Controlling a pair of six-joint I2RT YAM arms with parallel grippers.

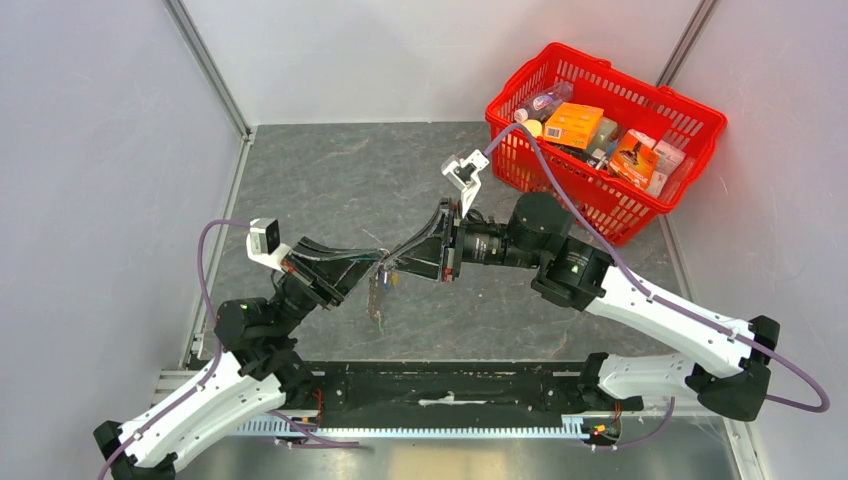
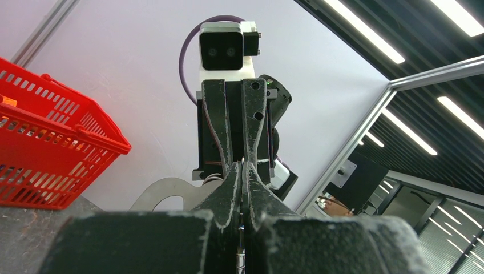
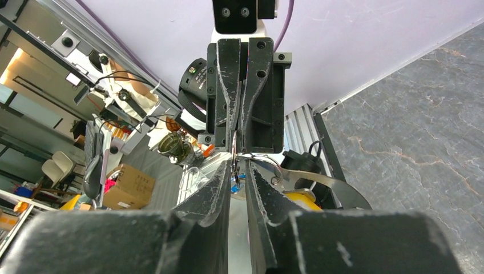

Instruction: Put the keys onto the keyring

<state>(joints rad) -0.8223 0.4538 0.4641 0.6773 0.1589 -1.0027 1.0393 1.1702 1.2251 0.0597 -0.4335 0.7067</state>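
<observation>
Over the middle of the table my two grippers meet tip to tip. My left gripper (image 1: 372,272) (image 2: 242,169) is shut on the keyring (image 1: 377,298), a thin metal wire pinched between its pads; the strap and tags hang below it. In the right wrist view the wire ring (image 3: 268,161) curves out beside the tips, with a yellow tag (image 3: 301,198) and a grey metal tag (image 3: 325,181) under it. My right gripper (image 1: 398,264) (image 3: 238,166) has its jaws a narrow gap apart. A blue-headed key (image 3: 235,186) sits between its tips, close to the left finger.
A red shopping basket (image 1: 520,165) (image 2: 51,154) full of boxes and bottles stands at the back right of the grey table. Metal frame posts and white walls close in the sides. A black rail runs along the near edge between the arm bases.
</observation>
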